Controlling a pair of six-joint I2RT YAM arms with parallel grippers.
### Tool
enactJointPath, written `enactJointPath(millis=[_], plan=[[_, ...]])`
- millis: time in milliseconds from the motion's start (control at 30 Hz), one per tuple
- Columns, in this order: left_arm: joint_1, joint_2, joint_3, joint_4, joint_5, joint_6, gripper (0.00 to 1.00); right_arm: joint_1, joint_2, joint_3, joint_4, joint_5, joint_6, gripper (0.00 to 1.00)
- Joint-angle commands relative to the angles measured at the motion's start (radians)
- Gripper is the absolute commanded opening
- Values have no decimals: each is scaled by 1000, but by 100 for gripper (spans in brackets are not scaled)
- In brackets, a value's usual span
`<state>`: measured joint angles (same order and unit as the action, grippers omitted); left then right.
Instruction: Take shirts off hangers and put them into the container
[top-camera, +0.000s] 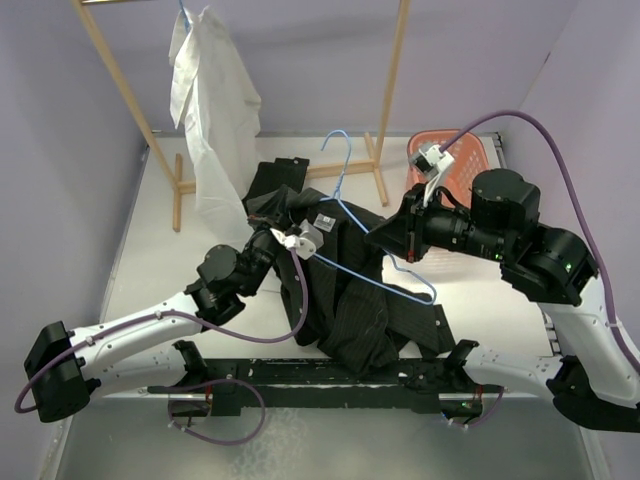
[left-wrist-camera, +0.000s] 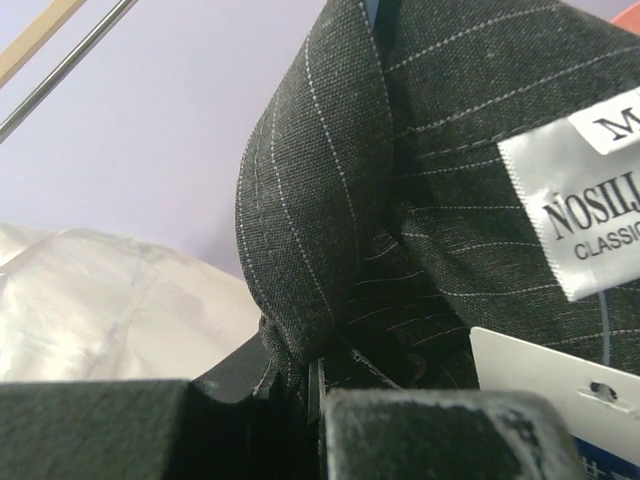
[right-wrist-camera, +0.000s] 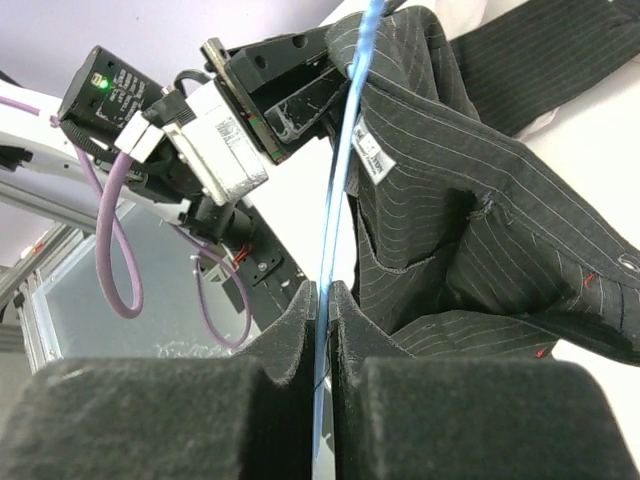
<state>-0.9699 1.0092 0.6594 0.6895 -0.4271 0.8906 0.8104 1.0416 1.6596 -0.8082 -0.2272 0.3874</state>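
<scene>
Right wrist view: the right hand (right-wrist-camera: 322, 300) pinches shut on the blue wire hanger (right-wrist-camera: 345, 160). The left hand (left-wrist-camera: 315, 372) clamps the black pinstriped shirt (left-wrist-camera: 320, 200), heaped on the bench (top-camera: 150, 262). Apparently mid-unhanging; next the hanger must be drawn clear of the collar.

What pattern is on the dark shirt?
Thin white pinstripes on the shirt, clearest in the left wrist view.

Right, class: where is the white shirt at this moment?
In the top view, the white shirt hangs at the back left from the wooden rack, behind the black shirt.

White-and-black arms (top-camera: 120, 335), purple cables (top-camera: 515, 113), worn black pads (right-wrist-camera: 285, 345) on right claw (right-wrist-camera: 322, 297)
</scene>
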Motion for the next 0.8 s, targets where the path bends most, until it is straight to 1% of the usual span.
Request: enactJointPath(millis=[0,133,167,200,233,300,333,367,467,600,633,733,767], plan=[[-3,-1,47,72,-15,-13,0,-4,4,-3,26,-30,8,0],[-3,5,73,35,-20,-33,0,-3,5,-7,16,8,10,0],[-3,3,88,8,-18,-56,8,-3,2,-11,12,34,11,0],[-3,-1,104,-21,-11,-100,20,-4,-3,-14,8,63,10,0],[-4,-11,120,-56,3,-137,38,-4,-8,-18,4,93,10,0],[-2,-35,149,-124,45,-209,69,-4,-20,-25,-5,136,8,0],[-1,-46,161,-152,70,-240,96,-3,-23,-24,-15,139,8,0],[2,-53,180,-194,92,-265,100,-4,-24,-16,-26,138,6,0],[7,-49,269,-361,128,-309,99,-3,-21,41,-92,174,-11,0],[9,-5,367,-535,101,-332,99,-4,12,182,-286,227,-33,0],[7,3,393,-610,110,-348,99,-4,18,210,-337,242,-36,0],[7,-10,455,-750,147,-409,99,-4,13,238,-458,299,-36,0],[7,-20,466,-774,153,-433,99,-4,4,236,-494,308,-34,0]])
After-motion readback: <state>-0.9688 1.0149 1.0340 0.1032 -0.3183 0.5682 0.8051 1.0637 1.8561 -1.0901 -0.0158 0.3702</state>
